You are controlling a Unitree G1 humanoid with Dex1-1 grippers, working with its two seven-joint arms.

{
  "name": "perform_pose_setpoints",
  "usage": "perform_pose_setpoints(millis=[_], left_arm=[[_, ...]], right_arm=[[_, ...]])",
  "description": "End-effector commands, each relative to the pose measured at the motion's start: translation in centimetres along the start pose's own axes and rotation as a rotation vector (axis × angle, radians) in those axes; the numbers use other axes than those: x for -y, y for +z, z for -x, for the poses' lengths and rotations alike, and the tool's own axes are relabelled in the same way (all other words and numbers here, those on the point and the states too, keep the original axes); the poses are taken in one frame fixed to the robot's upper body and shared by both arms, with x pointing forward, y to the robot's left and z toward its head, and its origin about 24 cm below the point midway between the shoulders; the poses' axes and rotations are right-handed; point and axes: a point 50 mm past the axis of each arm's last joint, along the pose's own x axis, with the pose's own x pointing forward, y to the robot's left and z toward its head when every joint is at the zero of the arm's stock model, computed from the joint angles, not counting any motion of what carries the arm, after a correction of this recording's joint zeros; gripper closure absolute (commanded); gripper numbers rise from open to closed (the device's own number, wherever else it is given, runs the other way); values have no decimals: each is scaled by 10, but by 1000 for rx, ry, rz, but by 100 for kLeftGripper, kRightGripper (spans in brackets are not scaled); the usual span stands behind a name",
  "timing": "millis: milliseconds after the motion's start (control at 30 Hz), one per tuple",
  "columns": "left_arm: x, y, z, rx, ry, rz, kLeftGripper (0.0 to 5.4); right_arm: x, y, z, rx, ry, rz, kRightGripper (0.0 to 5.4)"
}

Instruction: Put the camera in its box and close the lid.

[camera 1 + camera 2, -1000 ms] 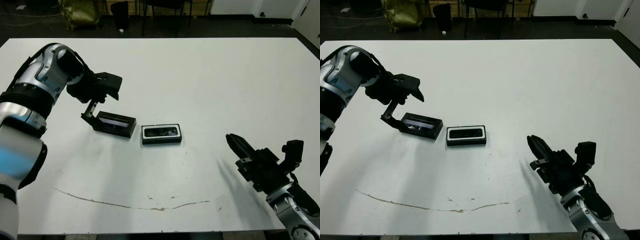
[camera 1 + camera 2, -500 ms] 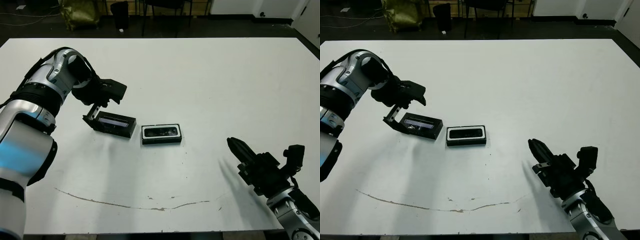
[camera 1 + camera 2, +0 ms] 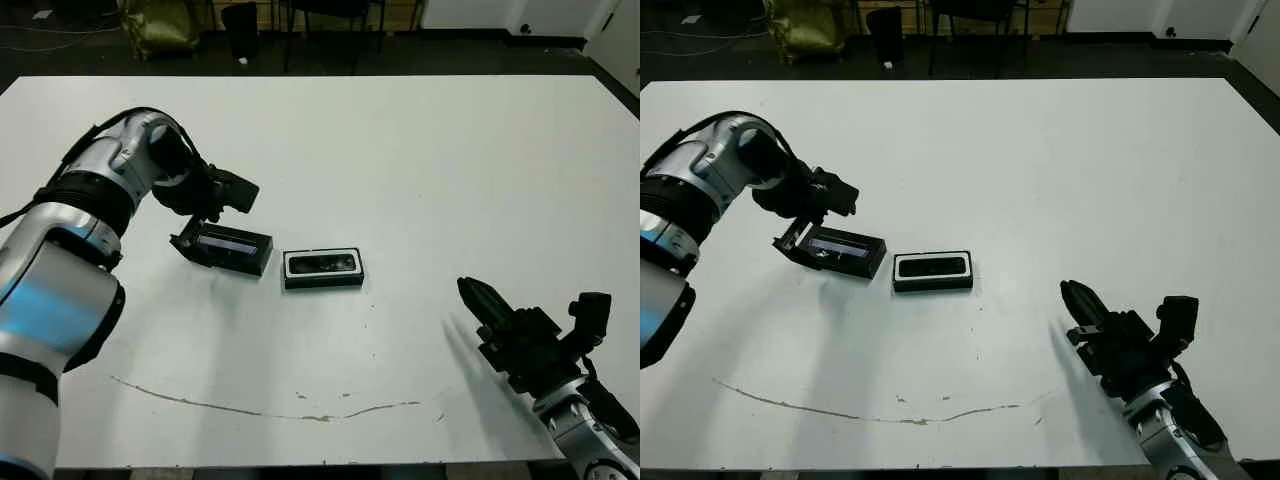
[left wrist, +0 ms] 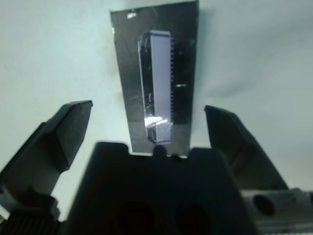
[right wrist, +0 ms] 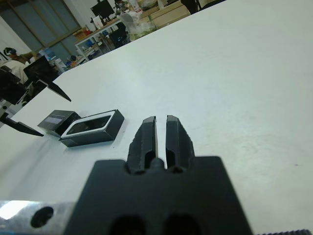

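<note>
The white table (image 3: 420, 160) fills nearly the whole view, bare apart from a thin brownish line (image 3: 250, 408) curving along its near part, with dark floor, chair legs and an olive-coloured bag (image 3: 160, 25) beyond the far edge; the right wrist view shows a workshop with desks and monitors in the background. The left arm (image 3: 100, 185) reaches in from the robot's left, and its left gripper (image 3: 190, 235) hangs right at the left end of the lid (image 3: 232, 246), fingers spread wide; in the left wrist view the lid, with its glossy strip, lies on the table between and just ahead of the two splayed fingers (image 4: 61, 142), neither of which touches it. The right gripper (image 3: 485, 300) sits near the table's front right corner, well apart from everything, its two fingers pressed together on nothing. The box (image 3: 323, 269) lies just to the right of the lid, a small gap between them, its white lining framing the camera (image 3: 323, 263) that lies inside it. Nothing stands between the lid and the box.
</note>
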Motion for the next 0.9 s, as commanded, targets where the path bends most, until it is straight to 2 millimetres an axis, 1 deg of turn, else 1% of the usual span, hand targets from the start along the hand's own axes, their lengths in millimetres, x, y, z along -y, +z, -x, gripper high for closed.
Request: perform_pose_setpoints(millis=[33, 333, 533, 733, 900], left_arm=[[1, -2, -4, -24, -26, 14, 4], [8, -5, -14, -22, -41, -14, 4], [11, -5, -22, -61, -64, -38, 4], [14, -11, -28, -65, -61, 41, 4], [16, -12, -31, -70, -69, 69, 4]], right_arm=[[2, -4, 4, -36, -32, 9, 540], [0, -4, 6, -34, -38, 1, 540], [0, -4, 8, -36, -48, 15, 540], [-2, -3, 11, -56, -92, 22, 540], [-1, -5, 13, -59, -97, 17, 540]])
